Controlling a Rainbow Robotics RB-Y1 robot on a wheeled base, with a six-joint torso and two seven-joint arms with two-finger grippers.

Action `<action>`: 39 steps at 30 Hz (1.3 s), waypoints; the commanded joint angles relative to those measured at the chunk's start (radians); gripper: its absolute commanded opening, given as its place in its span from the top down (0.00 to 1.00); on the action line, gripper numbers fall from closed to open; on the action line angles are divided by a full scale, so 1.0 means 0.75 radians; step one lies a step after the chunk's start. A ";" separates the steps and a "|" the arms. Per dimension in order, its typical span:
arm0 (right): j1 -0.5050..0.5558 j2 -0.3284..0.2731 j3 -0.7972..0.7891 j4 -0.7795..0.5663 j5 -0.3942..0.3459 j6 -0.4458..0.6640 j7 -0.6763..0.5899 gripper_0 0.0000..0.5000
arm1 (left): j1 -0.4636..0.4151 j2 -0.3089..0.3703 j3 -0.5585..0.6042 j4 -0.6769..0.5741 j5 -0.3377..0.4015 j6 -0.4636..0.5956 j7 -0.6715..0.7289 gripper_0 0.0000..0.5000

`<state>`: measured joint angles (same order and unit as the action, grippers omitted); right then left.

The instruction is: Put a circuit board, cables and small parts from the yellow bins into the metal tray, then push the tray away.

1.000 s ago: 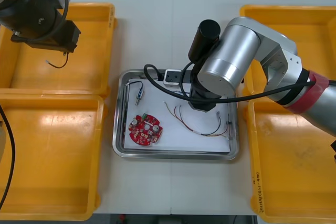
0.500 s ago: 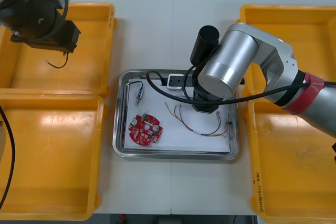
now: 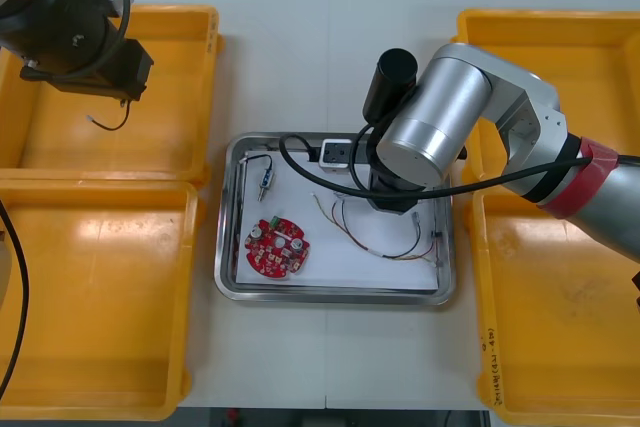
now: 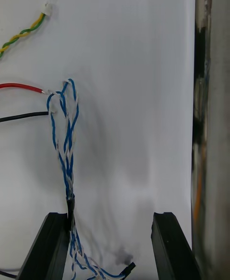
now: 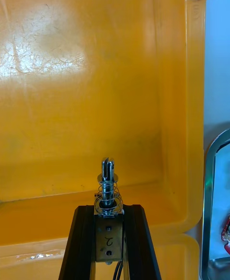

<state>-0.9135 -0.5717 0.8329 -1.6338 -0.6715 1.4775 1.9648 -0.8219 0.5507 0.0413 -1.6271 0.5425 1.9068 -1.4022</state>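
Note:
My right gripper (image 4: 111,247) stands open low over the white floor of the metal tray (image 3: 232,285). A twisted blue and white cable (image 4: 67,160) lies on that floor, running past one finger (image 4: 50,246) and loose between the two. In the tray also lie a round red circuit board (image 3: 277,246), a small metal part (image 3: 265,177) and red and yellow cables (image 3: 385,242). My left gripper (image 5: 109,211) is shut on a small metal part with a spring (image 5: 108,189), above the far left yellow bin (image 5: 96,78). The left arm (image 3: 75,42) hangs over that bin.
A thin black cable (image 3: 110,122) hangs from the part in my left gripper. Yellow bins flank the tray on both sides (image 3: 90,307) (image 3: 560,327). The tray's shiny wall (image 4: 206,117) runs close beside my right fingers. Red (image 4: 19,87), black (image 4: 21,115) and yellow-green (image 4: 21,34) wire ends lie beyond the blue cable.
My right gripper has opened and let go of the blue and white cable; the right arm shifted slightly right over the tray. The left arm has not moved.

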 commanded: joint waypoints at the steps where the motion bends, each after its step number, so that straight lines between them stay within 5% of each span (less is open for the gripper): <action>1: -0.056 0.014 -0.012 -0.022 0.038 0.020 0.033 0.00 | -0.056 -0.008 0.039 -0.058 0.005 0.012 -0.057 1.00; 20: -0.064 0.040 -0.135 -0.116 0.028 0.247 0.035 0.00 | -0.056 -0.008 0.019 -0.082 0.038 0.016 -0.026 1.00; 29: 0.032 0.071 -0.448 -0.356 0.012 0.590 0.011 0.00 | -0.056 -0.008 0.000 -0.115 0.072 0.017 0.014 1.00; 39: 0.230 0.065 -0.802 -0.609 0.000 0.590 -0.100 0.00 | -0.056 -0.014 -0.084 -0.170 0.095 0.017 0.125 1.00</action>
<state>-0.8005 -0.5307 0.3156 -2.0121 -0.6573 1.9167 1.9615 -0.8219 0.5506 0.0204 -1.7032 0.5978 1.9115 -1.4015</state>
